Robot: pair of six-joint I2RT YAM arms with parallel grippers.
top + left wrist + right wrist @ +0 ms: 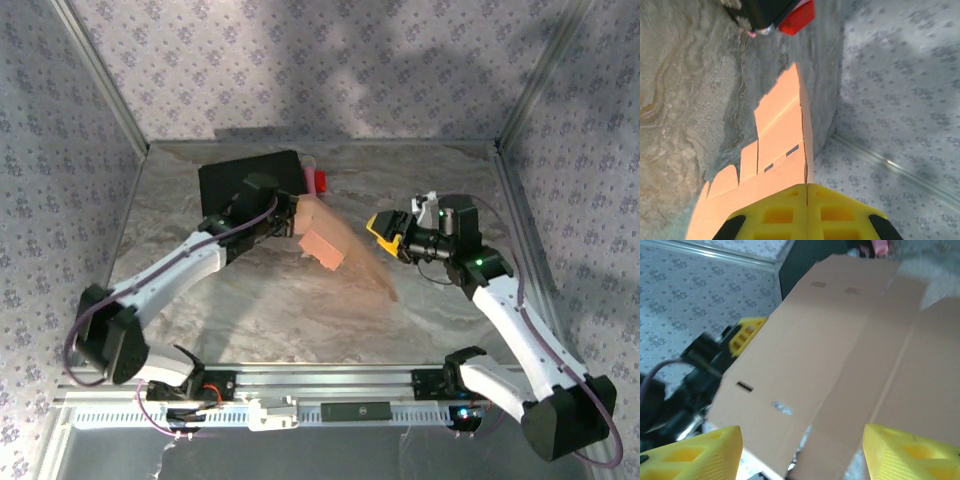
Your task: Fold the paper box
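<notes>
The paper box (335, 238) is a flat light orange-tan die-cut sheet held tilted above the table's middle. My left gripper (296, 224) is shut on its left edge. In the left wrist view the yellow fingers (775, 215) are pinched together on the sheet (780, 130), whose flaps and slots run away from them. My right gripper (386, 232) stands open just right of the sheet. In the right wrist view its gripper (801, 434) is spread wide, with the sheet (840, 345) close in front and nothing between the fingers.
A black case (250, 178) lies at the back left of the marble table (250, 300), with a red object (320, 180) beside it. Patterned walls enclose the back and both sides. The left gripper's yellow finger (746, 332) shows beyond the sheet.
</notes>
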